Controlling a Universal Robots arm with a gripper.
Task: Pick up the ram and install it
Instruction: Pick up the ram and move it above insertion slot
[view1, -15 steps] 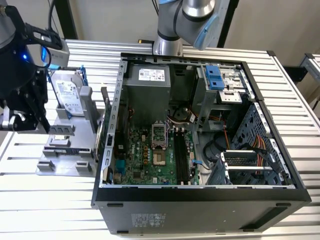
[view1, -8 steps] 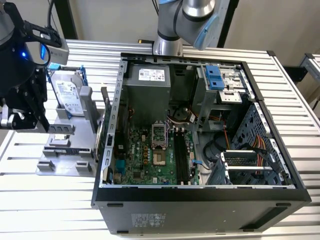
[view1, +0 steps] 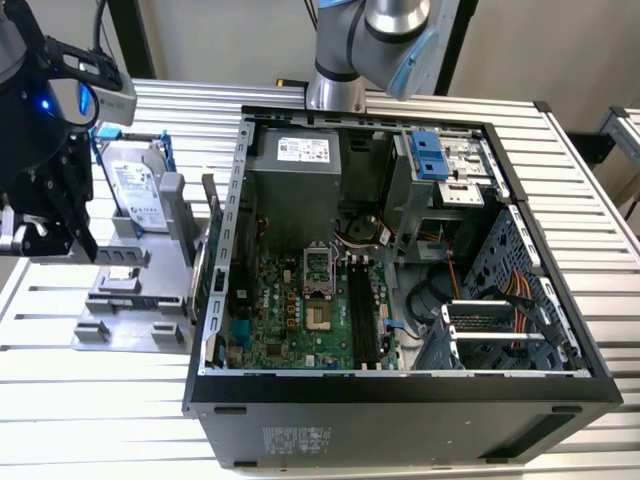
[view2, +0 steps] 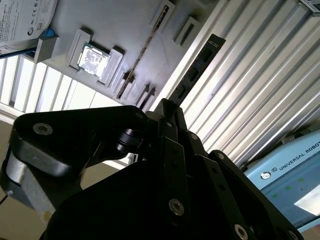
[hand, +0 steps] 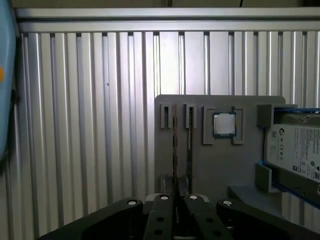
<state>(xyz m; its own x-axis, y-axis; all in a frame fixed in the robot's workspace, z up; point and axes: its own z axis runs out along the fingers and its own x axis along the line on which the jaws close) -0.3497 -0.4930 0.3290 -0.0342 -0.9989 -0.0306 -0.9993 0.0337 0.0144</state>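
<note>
Ribbed aluminium table (view1: 560, 170) seen, pale wall (view1: 230, 40) behind; one open computer case (view1: 400, 420), one grey holder (view1: 130, 330), one hard drive (view1: 135, 190) counted; gripper (view2: 169, 107) clamped on ram (view2: 200, 65)

Open computer case (view1: 400, 405) beside grey fixture (view1: 130, 325)
</note>
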